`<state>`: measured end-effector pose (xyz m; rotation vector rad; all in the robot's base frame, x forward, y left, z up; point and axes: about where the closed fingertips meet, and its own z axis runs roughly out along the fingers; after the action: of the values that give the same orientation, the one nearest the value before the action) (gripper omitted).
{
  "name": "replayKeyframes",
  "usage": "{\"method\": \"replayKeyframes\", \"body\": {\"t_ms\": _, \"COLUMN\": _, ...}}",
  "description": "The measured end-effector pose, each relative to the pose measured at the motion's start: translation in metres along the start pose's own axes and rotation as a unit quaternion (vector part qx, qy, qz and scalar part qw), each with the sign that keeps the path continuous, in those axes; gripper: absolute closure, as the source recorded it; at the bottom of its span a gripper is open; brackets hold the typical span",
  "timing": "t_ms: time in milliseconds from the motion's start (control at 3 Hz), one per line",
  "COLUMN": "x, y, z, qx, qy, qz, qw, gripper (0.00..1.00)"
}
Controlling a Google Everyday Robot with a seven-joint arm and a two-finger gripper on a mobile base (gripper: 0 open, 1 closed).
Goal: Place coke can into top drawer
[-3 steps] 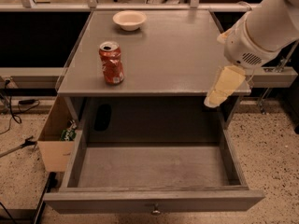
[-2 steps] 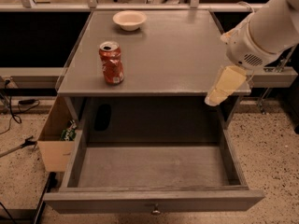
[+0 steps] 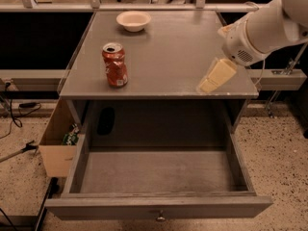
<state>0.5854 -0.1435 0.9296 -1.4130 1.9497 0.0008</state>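
Note:
The coke can (image 3: 114, 64), red-orange with a silver top and slightly dented, stands upright on the left front part of the grey cabinet top (image 3: 168, 47). The top drawer (image 3: 159, 177) is pulled fully open below it and holds nothing; its front panel carries a small round knob (image 3: 160, 218). My gripper (image 3: 215, 77), with cream-coloured fingers, hangs from the white arm over the right front corner of the cabinet top, well to the right of the can and apart from it.
A cream round bowl (image 3: 133, 20) sits at the back of the cabinet top. A cardboard box (image 3: 60, 141) with items inside stands on the floor left of the drawer. Cables lie on the floor at the left. A rail runs behind the cabinet.
The arm and gripper have shifted slightly to the left and toward the back. The can, bowl and drawer have not moved.

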Motion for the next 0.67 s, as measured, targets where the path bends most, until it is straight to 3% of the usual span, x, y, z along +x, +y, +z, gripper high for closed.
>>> {"method": "replayKeyframes", "body": {"t_ms": 667, "x": -0.047, "y": -0.029, "z": 0.053, "qx": -0.016, "qy": -0.090, "qz": 0.013, "qw": 0.9958, "gripper": 0.00}}
